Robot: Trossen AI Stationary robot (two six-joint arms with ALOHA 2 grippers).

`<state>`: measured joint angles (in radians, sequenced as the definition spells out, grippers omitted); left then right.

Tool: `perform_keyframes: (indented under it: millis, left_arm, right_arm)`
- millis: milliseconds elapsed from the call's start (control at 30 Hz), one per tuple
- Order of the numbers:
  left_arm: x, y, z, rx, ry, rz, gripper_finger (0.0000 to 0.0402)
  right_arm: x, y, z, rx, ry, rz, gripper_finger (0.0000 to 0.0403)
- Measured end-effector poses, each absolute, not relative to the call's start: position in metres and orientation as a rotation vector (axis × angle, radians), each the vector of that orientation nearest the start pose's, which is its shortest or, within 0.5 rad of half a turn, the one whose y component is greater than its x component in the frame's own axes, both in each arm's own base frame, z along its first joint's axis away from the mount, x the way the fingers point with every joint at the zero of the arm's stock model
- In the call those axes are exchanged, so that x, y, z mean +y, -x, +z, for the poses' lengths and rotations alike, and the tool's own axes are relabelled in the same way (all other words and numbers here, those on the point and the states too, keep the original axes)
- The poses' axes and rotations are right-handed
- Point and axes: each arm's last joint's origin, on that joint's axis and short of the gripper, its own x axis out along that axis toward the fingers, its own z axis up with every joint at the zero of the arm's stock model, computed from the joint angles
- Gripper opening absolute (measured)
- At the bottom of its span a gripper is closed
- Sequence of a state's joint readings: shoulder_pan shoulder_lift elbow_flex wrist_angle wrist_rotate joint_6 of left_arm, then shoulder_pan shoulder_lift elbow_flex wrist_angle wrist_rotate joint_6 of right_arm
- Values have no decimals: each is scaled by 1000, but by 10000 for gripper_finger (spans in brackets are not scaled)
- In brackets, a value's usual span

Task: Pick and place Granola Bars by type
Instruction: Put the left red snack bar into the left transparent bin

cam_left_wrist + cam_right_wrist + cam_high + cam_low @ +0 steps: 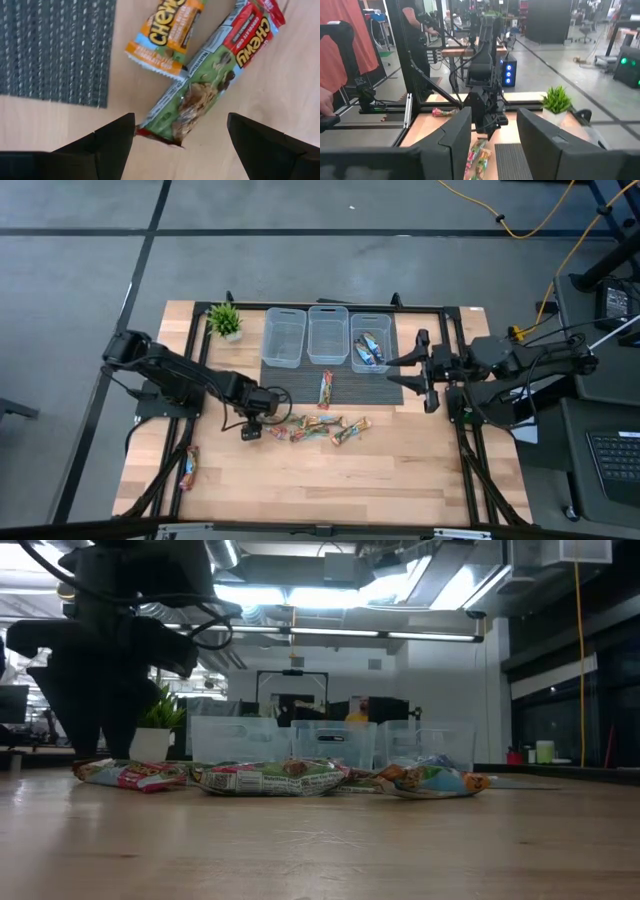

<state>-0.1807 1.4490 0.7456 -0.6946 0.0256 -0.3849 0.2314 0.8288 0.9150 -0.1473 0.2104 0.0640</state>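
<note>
Several granola bars (318, 428) lie in a loose row on the wooden table. One more bar (326, 388) lies at the mat's near edge, and another (188, 468) lies near the left front. Blue bars (369, 352) lie in the right clear bin. My left gripper (252, 428) is open and low at the row's left end. In its wrist view its fingers (181, 131) stand on either side of the end of a red-and-green bar (210, 80), beside an orange bar (165, 35). My right gripper (428, 376) is open and empty, above the table beside the right bin.
Three clear bins (283, 338) (328, 333) (370, 340) stand in a row on a dark mat (300, 375) at the table's far side. A small potted plant (225, 320) stands left of them. Bare wood lies toward the near edge (330, 490).
</note>
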Motion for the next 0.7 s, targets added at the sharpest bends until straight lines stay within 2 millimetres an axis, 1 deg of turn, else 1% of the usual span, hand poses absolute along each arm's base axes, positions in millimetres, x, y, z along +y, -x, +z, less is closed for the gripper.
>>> perform_keyframes:
  millis: [100,267,433,567,700]
  left_arm:
    - [-44,-231,153,1396,186,70,310]
    - [-46,-238,141,1412,200,21,310]
    - [-47,-240,135,1448,205,18,305]
    - [-47,-240,134,1451,210,35,282]
    - [-46,-239,133,1453,228,70,240]
  right_arm:
    - [35,-173,372,76,-58,18,162]
    - [35,-173,372,72,-58,18,162]
    - [35,-173,373,66,-58,19,162]
    - [35,-173,373,62,-58,19,162]
    - [35,-173,373,62,-57,19,162]
